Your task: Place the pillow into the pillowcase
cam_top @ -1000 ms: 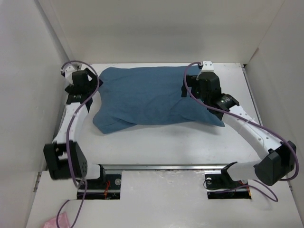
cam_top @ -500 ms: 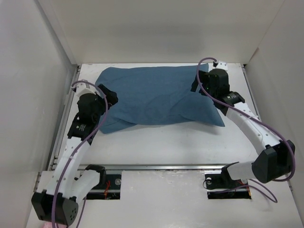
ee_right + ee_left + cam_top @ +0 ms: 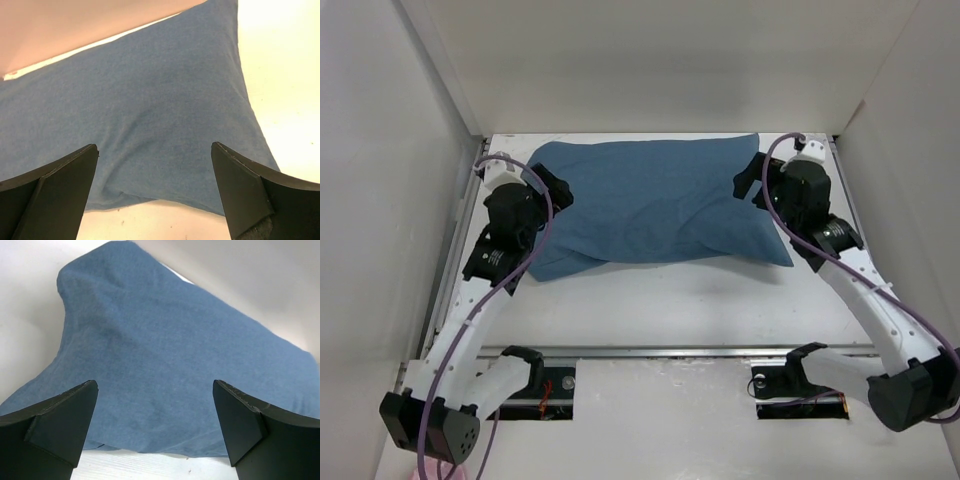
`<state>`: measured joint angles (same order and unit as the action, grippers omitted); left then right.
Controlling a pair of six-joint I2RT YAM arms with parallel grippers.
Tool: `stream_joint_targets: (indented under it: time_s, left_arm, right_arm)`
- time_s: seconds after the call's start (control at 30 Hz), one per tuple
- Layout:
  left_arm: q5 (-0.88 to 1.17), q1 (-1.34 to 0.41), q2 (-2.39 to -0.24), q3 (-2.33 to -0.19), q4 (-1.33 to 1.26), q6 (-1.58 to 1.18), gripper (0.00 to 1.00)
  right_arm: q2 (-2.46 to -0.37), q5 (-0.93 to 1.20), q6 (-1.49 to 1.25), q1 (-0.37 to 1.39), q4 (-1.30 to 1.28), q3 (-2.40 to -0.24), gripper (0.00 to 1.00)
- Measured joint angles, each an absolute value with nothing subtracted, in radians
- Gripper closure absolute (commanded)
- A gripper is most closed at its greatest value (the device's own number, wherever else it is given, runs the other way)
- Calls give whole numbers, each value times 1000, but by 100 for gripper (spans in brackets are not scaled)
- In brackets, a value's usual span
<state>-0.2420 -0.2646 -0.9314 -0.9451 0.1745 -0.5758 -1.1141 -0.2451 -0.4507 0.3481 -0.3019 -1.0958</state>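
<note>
Stuffed pillowcase (image 3: 650,205) along worktop (image 3: 670,300) far edge; pillow unseen, likely inside. Left claw (image 3: 553,190) and right claw (image 3: 748,180) both apart, empty, at its ends. Risk: a finger snags slack cloth and drags it.

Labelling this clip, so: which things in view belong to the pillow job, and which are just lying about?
Job: pillowcase, plump; left gripper and right gripper, jaws open.
Lying about: pink scrap, bottom left of the top view.

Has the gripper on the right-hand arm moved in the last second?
Yes. The right gripper has backed off to the right, toward the right wall. It was over the pillowcase; now it sits open at the right end of it.
</note>
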Motion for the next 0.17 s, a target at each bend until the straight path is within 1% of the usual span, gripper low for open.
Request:
stream_joint_targets:
  time_s: [0.17]
  left_arm:
    - [-271, -268, -962, -974, 194, -560, 0]
  right_arm:
    - [-1100, -278, -463, 348, -306, -1075, 0]
